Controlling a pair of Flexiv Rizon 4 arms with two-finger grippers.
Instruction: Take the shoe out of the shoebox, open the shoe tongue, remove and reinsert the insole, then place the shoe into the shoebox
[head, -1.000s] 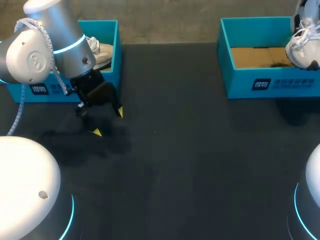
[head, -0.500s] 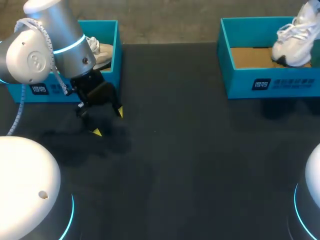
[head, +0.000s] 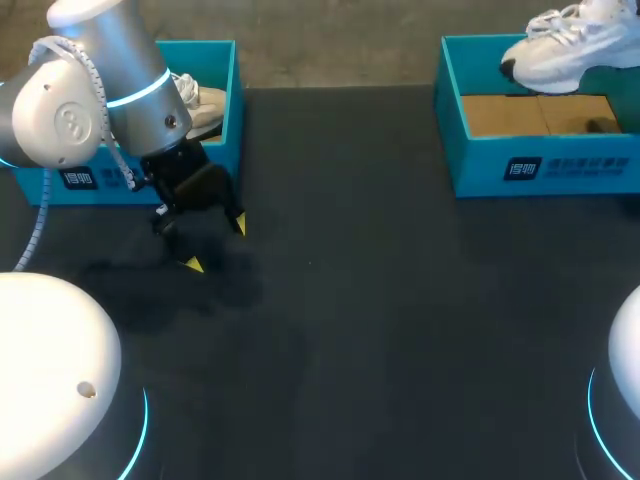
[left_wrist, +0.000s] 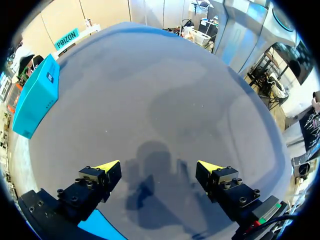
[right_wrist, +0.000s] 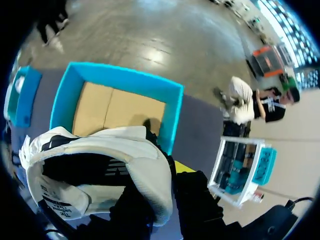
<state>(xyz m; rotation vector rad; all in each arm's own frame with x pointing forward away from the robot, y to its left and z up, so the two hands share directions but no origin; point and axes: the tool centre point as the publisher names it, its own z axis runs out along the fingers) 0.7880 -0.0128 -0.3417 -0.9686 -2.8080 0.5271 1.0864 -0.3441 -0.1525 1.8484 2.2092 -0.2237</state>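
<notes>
- Your right claw: clamped on the heel collar of the white shoe, holding it in the air.
- Blue shoebox: open, below and ahead of that claw, with its brown cardboard floor showing.
- Your left claw: fingers wide apart, above the dark table.
- Second blue box: behind your left claw, with a pale shoe inside.

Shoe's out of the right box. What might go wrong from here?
The right claw pinches only the white shoe by its collar edge, so it may swing or slip. The shoe hangs above the far wall of the right shoebox and might clip it.
</notes>
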